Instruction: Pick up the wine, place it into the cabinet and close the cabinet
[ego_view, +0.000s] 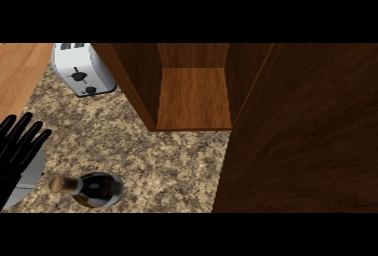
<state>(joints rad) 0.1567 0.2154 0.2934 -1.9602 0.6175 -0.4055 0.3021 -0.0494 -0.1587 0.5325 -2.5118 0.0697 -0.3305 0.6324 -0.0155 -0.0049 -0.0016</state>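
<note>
Down at about seven o'clock in the head view, the wine bottle (94, 189) stands upright on the speckled stone bench (148, 145), seen from above: a tan cork-coloured top, a dark neck and dark round shoulders. Nothing is holding it. Just beside it, toward nine o'clock at the view's left edge, the left hand (16, 145) rests with its black fingers straight, spread and pointing up, apart from the bottle. Up toward twelve o'clock the wooden cabinet (193, 95) stands open, its brown shelf bare. Its open door (306, 135) fills the view from three to five o'clock. A white toaster (83, 67) sits on the bench at eleven o'clock, left of the cabinet.
</note>
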